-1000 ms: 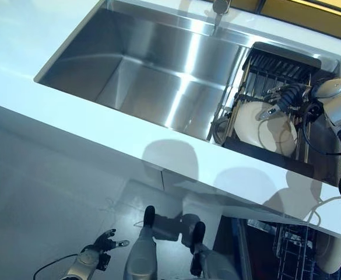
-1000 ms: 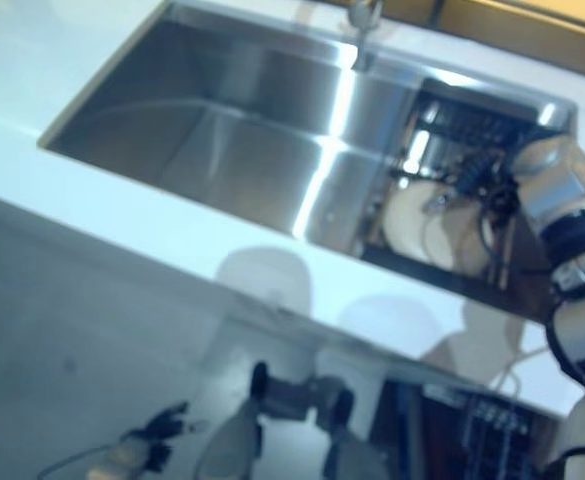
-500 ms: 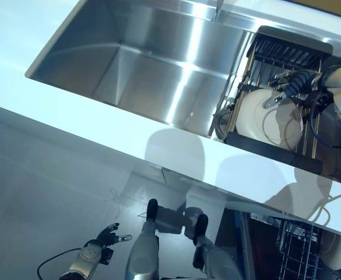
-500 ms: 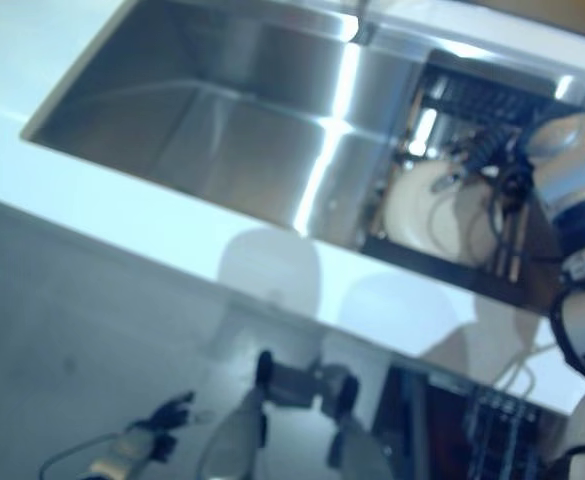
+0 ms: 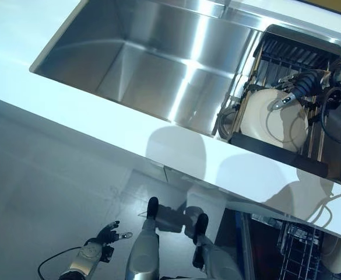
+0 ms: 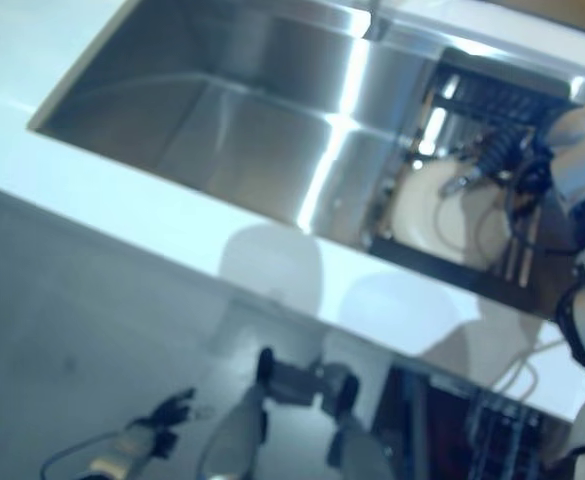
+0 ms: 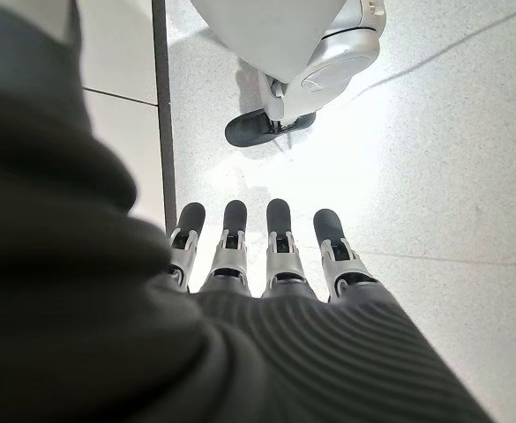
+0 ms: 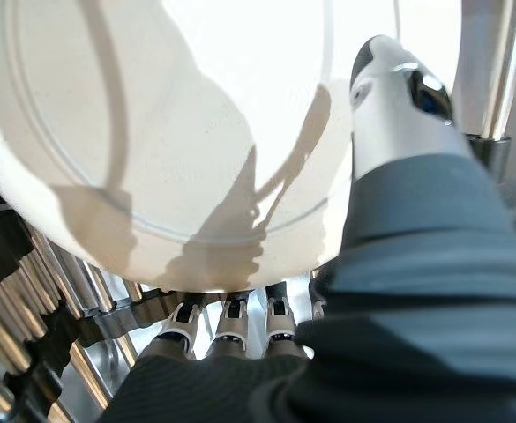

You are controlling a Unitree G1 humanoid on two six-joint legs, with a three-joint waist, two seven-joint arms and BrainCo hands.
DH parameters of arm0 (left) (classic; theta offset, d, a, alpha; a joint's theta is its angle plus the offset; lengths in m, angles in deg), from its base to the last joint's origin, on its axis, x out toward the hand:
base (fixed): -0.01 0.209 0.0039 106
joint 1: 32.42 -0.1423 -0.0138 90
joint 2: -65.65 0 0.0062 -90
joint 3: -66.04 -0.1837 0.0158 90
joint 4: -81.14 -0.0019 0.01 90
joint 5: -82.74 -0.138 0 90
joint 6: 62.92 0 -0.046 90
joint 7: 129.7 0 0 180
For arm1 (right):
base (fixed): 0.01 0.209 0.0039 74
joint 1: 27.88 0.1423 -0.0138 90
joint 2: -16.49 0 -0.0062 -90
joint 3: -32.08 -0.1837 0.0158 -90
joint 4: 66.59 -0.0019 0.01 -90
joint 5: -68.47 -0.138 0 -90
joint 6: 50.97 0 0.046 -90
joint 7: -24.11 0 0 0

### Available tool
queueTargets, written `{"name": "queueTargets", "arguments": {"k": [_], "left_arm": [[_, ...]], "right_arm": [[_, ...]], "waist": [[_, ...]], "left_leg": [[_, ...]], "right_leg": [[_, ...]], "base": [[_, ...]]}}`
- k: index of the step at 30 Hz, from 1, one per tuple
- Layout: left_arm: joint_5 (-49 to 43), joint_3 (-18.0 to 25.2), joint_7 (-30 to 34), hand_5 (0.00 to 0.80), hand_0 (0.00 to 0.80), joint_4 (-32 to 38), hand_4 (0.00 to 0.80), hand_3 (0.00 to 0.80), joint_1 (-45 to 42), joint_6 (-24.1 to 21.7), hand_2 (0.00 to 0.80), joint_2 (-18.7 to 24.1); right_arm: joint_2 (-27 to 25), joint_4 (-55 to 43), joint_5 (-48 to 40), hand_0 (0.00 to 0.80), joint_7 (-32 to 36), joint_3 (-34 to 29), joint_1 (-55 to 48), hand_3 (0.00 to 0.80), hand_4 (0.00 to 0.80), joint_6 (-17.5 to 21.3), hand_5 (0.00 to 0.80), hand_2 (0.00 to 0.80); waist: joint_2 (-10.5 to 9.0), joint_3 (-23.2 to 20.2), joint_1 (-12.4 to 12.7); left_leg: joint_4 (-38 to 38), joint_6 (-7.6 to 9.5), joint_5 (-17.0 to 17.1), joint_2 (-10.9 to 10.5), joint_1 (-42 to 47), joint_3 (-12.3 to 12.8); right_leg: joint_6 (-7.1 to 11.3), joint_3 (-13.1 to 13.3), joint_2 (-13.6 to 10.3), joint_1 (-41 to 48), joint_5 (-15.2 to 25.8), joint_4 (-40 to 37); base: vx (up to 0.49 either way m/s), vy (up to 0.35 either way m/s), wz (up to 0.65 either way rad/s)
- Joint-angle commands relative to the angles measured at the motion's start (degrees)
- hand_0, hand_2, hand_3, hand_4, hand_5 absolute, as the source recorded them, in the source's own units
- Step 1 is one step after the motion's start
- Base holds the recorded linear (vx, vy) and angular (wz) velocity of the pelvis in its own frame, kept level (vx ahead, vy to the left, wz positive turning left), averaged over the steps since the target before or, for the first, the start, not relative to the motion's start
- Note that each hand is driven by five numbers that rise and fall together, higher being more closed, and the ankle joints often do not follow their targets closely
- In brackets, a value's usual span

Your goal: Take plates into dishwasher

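A white plate (image 5: 269,122) lies face up in the black dish rack (image 5: 298,55) at the right end of the steel sink (image 5: 158,64). My right hand (image 5: 303,84) is at the plate's upper rim. In the right wrist view its thumb (image 8: 394,92) reaches straight over the plate's face (image 8: 178,115), a little off it, and its fingers (image 8: 231,322) run straight behind the rim, tips hidden. My left hand (image 5: 105,238) hangs low over the floor, open and empty, and also shows in the left wrist view (image 7: 275,251).
A white counter (image 5: 100,125) runs along the sink's front edge. Below it at the lower right, the dishwasher's wire rack (image 5: 298,256) is pulled out with a white plate (image 5: 336,254) in it. The floor (image 5: 42,192) is grey.
The whole picture has shifted a little, so the camera moved. My right hand stays at the plate's rim in the rack. My left hand hangs as before.
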Motion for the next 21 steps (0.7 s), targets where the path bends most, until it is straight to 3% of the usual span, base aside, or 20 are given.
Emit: {"name": "queueTargets", "arguments": {"k": [1,12,15,20,21], "left_arm": [[0.64,-1.01,0.12,0.000,0.000,1.47,0.000,0.000,3.74,-0.08,0.000,3.32],[0.27,-0.96,0.19,0.000,0.000,1.94,0.000,0.000,4.13,0.03,0.000,3.82],[0.27,-0.79,0.17,0.000,0.000,1.74,0.000,0.000,4.38,0.11,0.000,3.93],[-0.26,-0.37,0.29,0.000,0.000,1.51,0.000,0.000,4.28,0.00,0.000,3.95],[-0.22,-0.36,0.22,0.000,0.000,1.43,0.000,0.000,4.25,-0.07,0.000,4.00]], "right_arm": [[0.79,1.47,-1.30,0.000,7.09,4.84,-3.46,0.000,0.000,-2.26,0.000,0.000],[1.17,2.43,-3.42,0.000,13.05,3.71,-4.96,0.000,0.000,-2.18,0.000,0.000],[1.34,1.85,-4.28,0.135,14.47,3.16,-5.78,0.135,0.135,-2.04,0.135,0.135],[1.36,1.19,-5.02,0.467,15.79,2.59,-7.19,0.467,0.467,-2.13,0.467,0.467],[1.31,0.99,-5.46,0.486,16.18,2.37,-7.46,0.486,0.486,-2.09,0.486,0.486]], "waist": [[-4.39,5.21,0.86],[-4.65,5.80,1.15],[-5.13,5.79,1.18],[-5.74,5.42,1.34],[-5.92,5.33,1.35]], "left_leg": [[-0.17,0.28,-6.56,-2.25,3.85,3.47],[-0.17,0.67,-6.55,-2.65,3.78,2.88],[-0.17,0.70,-6.61,-2.64,3.92,2.86],[-0.17,0.77,-6.70,-2.72,4.18,2.78],[-0.17,0.81,-6.75,-2.74,4.22,2.81]], "right_leg": [[2.73,1.18,-4.48,-3.07,0.24,1.04],[2.77,1.49,-4.50,-2.85,0.24,1.20],[2.80,1.52,-4.39,-2.61,0.25,1.16],[2.83,1.53,-4.33,-2.01,0.36,0.84],[2.85,1.53,-4.35,-1.91,0.40,0.75]], "base": [[0.000,0.000,0.00],[0.000,0.000,0.00],[0.003,0.004,0.03],[0.005,0.010,0.11],[-0.007,0.014,0.09]]}}
